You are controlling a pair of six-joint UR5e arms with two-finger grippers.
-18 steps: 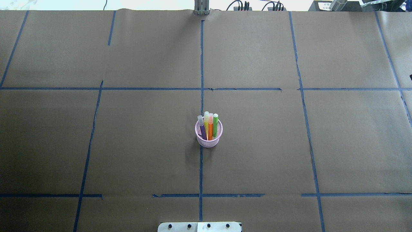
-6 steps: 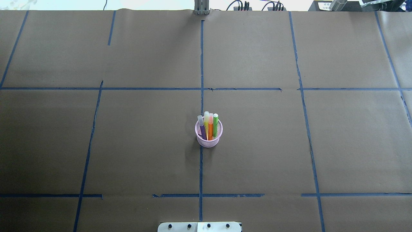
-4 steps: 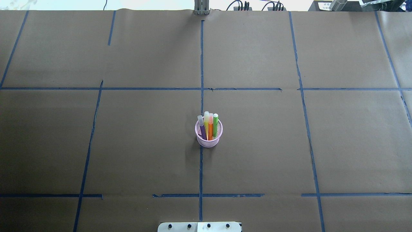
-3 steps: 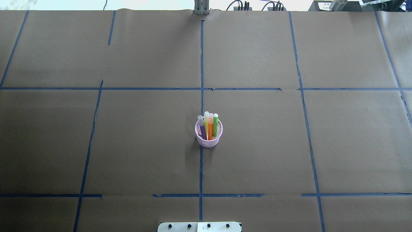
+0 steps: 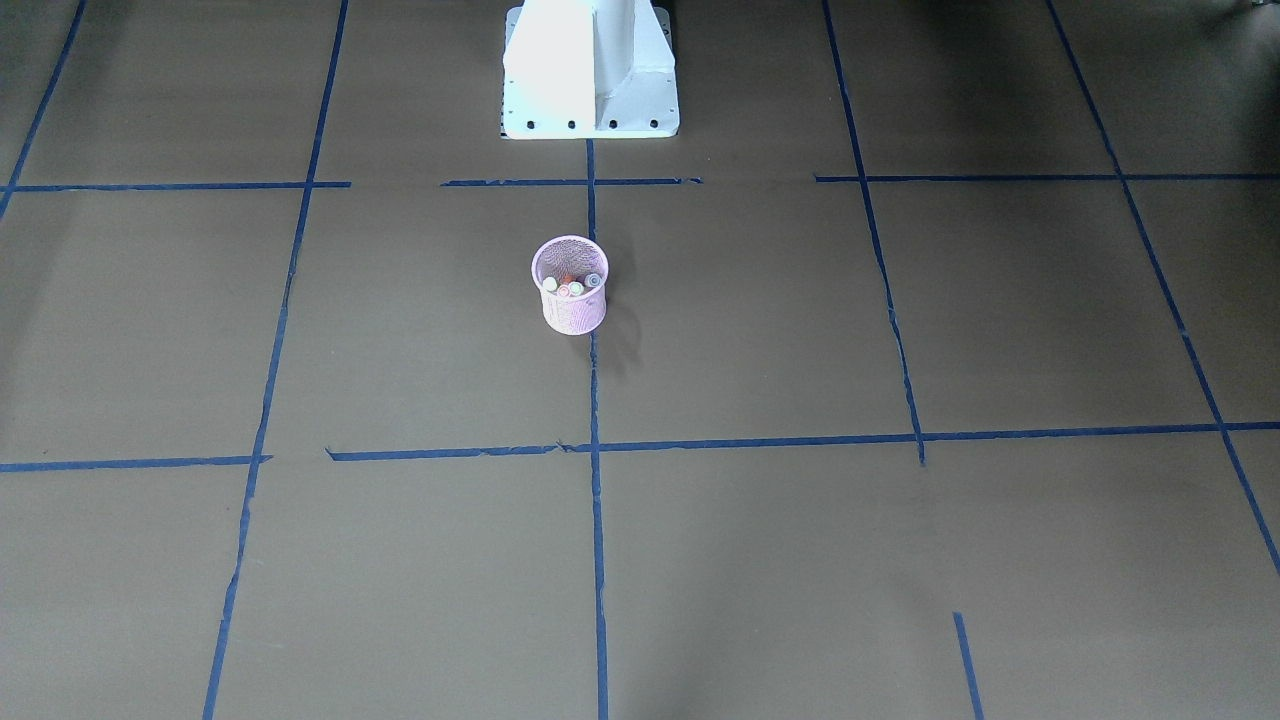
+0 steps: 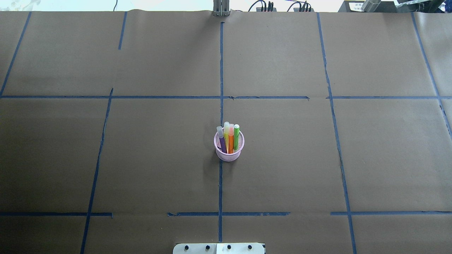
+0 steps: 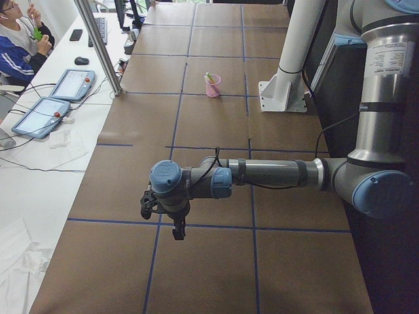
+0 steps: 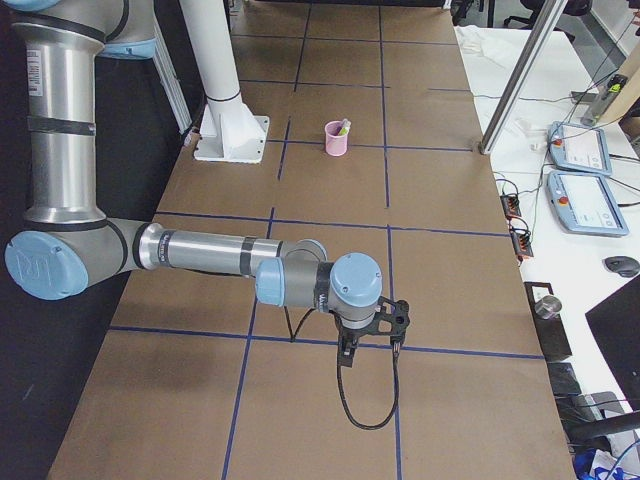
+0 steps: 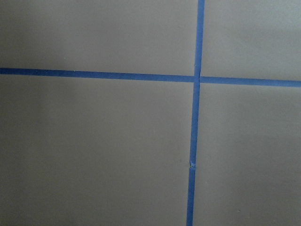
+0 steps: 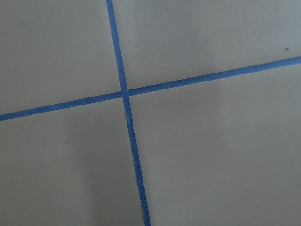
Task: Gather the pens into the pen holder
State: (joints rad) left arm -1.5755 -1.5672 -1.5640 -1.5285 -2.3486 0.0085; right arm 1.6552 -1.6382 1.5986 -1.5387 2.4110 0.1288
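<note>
The left gripper [image 7: 171, 226] and the right gripper [image 8: 372, 348] show only in the side views, both open. The pen holder [image 6: 229, 155] hides the lower ends of the pens [image 6: 231, 141].

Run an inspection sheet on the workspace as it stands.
surface: table covered in brown paper with a blue tape grid.
job's things: pen holder upright at centre; purple pen, yellow pen, orange pen and green pen stand in it; none loose.
clutter: nothing seen.
grippers: left claw and right claw hang over bare paper, far from the holder; both open.
cables: black cable loops below the right claw.
surroundings: operator and teach pendant beside the table.
</note>
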